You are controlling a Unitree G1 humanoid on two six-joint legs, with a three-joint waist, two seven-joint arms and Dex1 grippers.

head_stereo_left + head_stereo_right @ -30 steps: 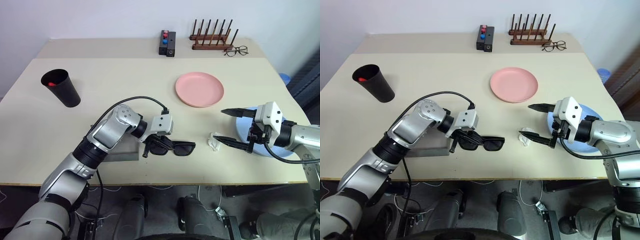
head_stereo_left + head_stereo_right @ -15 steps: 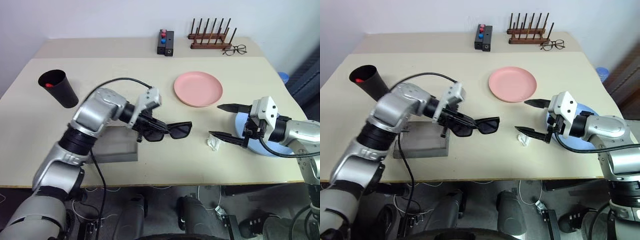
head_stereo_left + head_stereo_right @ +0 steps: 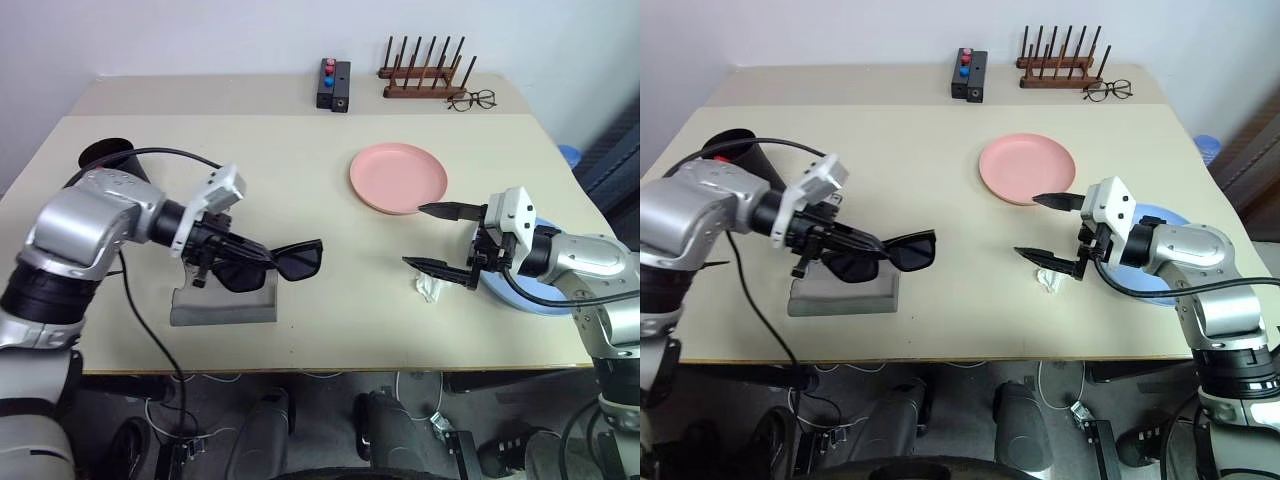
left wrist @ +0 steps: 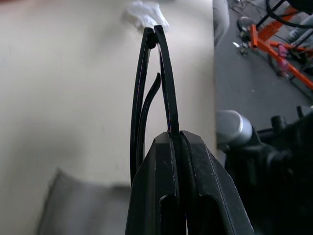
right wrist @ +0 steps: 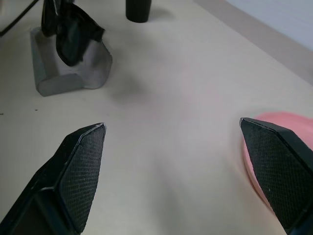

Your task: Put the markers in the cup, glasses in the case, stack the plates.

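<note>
At the far left of the worktop (image 3: 300,190) stands the black cup (image 3: 100,156), largely hidden behind the left arm, with something red inside, probably a marker cap. Just right of it, the left gripper (image 3: 232,250) has its jaws clamped on the black sunglasses (image 3: 270,264), held in the air over the grey case (image 3: 224,305) near the front edge. Further right lies the pink plate (image 3: 398,177). The right gripper (image 3: 440,238) hovers with jaws spread wide and empty above a small white scrap (image 3: 429,287), and the blue plate (image 3: 528,296) lies just beyond it.
</note>
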